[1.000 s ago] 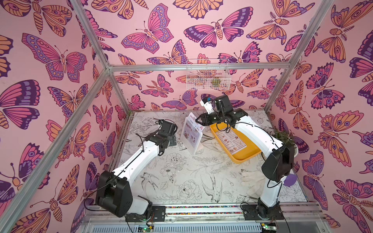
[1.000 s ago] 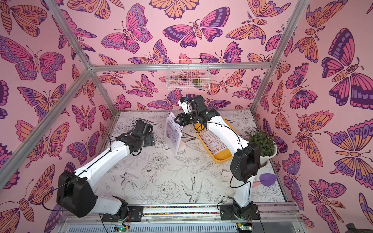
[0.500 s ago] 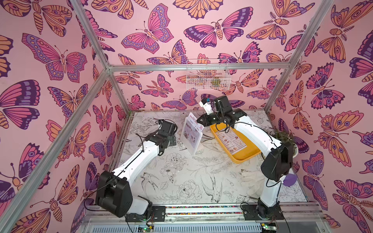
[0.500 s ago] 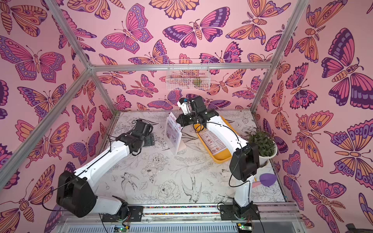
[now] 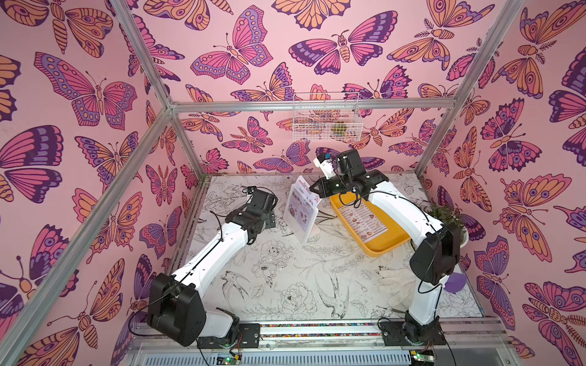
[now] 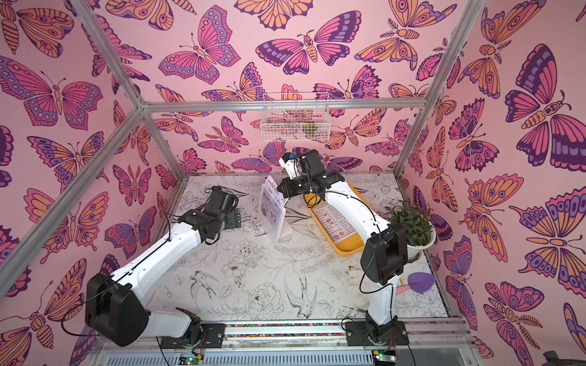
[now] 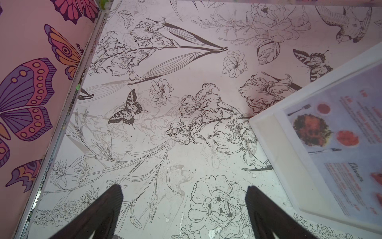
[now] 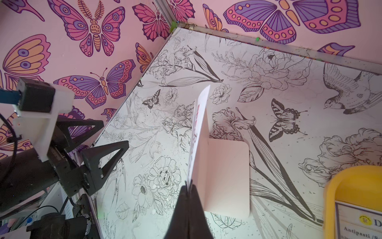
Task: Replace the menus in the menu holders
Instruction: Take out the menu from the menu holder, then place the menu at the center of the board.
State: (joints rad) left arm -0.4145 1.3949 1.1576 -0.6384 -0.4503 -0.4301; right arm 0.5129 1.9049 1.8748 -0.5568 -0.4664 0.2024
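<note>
Right gripper (image 8: pixel 189 187) clenched on the upper edge of the white, red-headed paper menu sheet (image 5: pixel 300 202), seated ahead of its jaws in the upright clear acrylic sign stand (image 5: pixel 303 235), long axis vertical. Left gripper (image 7: pixel 184 192) spread, empty, beside the stand. Withdrawal judged straight upward.

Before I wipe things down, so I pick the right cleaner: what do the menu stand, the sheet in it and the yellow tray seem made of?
Menu stand: likely clear acrylic with a glossy finish; the print shows through it and its edges look pale.
Menu sheet: thin paper, perhaps coated; edge-on it is very thin and slightly curved.
Yellow tray: probably moulded plastic, smooth, with a rounded rim.
</note>
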